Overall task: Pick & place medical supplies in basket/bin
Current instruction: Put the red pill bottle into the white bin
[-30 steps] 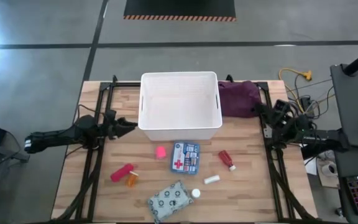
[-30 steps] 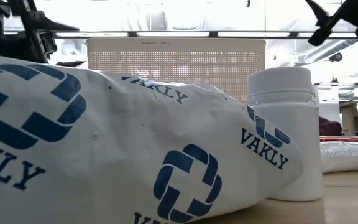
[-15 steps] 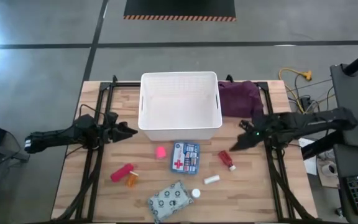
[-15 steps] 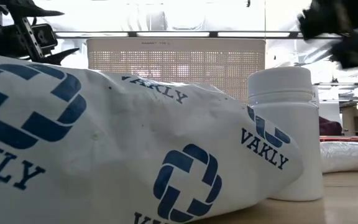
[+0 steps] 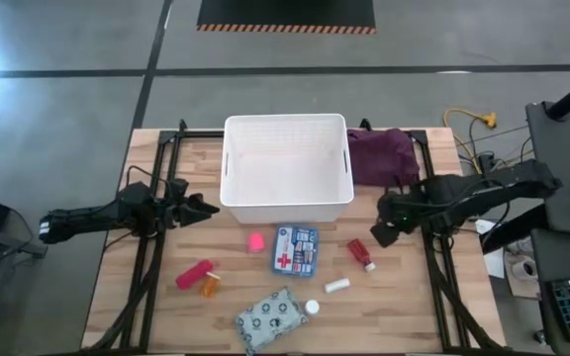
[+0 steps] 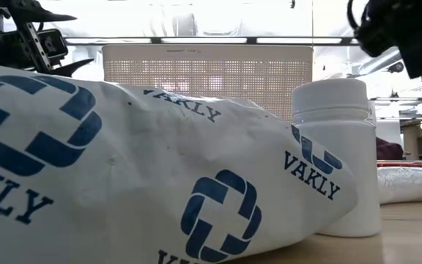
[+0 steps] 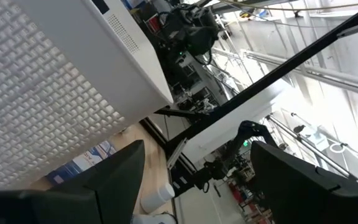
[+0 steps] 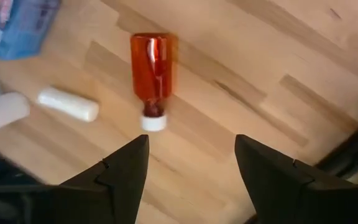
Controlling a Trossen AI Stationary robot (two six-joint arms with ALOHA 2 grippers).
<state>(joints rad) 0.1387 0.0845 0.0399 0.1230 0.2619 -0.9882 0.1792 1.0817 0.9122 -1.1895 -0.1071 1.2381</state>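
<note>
The white lattice basket (image 5: pixel 285 168) stands at the table's far middle. In front of it lie a pink block (image 5: pixel 255 240), the blue-white first-aid box (image 5: pixel 295 249), a red bottle with a white cap (image 5: pixel 360 253), a white tube (image 5: pixel 336 285), a small white bottle (image 5: pixel 311 308), the grey patterned pouch (image 5: pixel 270 318), a red tube (image 5: pixel 194 274) and an orange vial (image 5: pixel 210 287). My right gripper (image 5: pixel 384 235) is open, tipped down just right of the red bottle (image 8: pixel 151 74) and above it. My left gripper (image 5: pixel 206 208) is open beside the basket's left near corner (image 7: pixel 55 93).
A purple cloth bundle (image 5: pixel 379 155) lies at the basket's right far side. Black frame rails run along both table sides. In the low view the pouch (image 6: pixel 123 169) and white bottle (image 6: pixel 335 154) stand in front of most of the table. Bare wood lies right of the red bottle.
My right arm has swung in from the table's right edge toward the middle and tipped its gripper down over the wood beside the red bottle. The items have stayed where they were.
</note>
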